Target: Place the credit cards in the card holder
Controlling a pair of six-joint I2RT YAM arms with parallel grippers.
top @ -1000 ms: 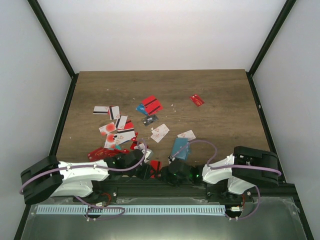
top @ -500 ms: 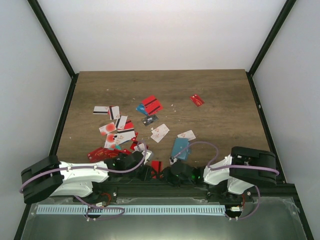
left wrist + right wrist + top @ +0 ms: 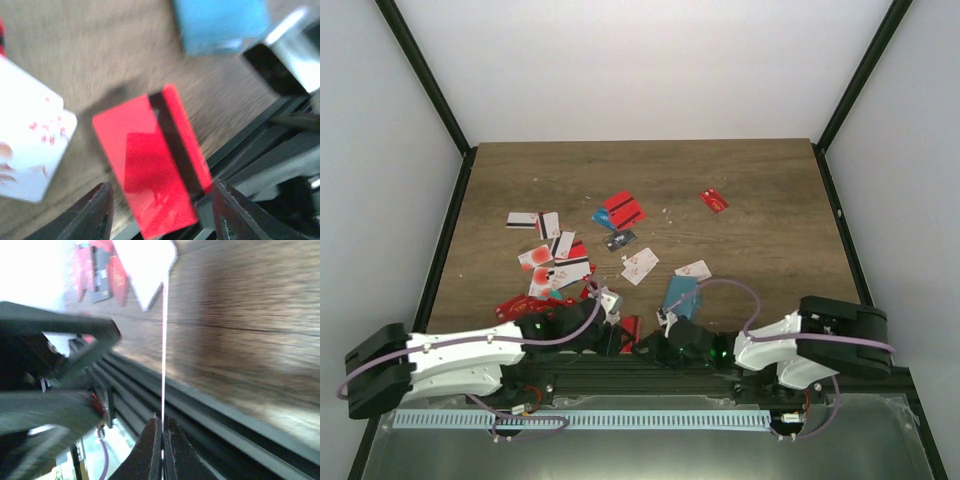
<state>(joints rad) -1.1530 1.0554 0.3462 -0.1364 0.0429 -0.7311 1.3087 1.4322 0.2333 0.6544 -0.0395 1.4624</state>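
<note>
At the near edge we are clamping one stiff, slick card (image 3: 163,350) endwise in the right gripper (image 3: 161,422), left gripper (image 3: 162,212) spread wide over a red card (image 3: 150,155).

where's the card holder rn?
Top view: the card holder lies right of centre by the table's near edge, just nearer than a white card and right of a red card.

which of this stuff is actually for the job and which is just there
For the job: credit cards, card holder, red black-striped card below the open left gripper, thin card pinched in the right gripper.
Just there: purple cables, black rail, wooden table.
</note>
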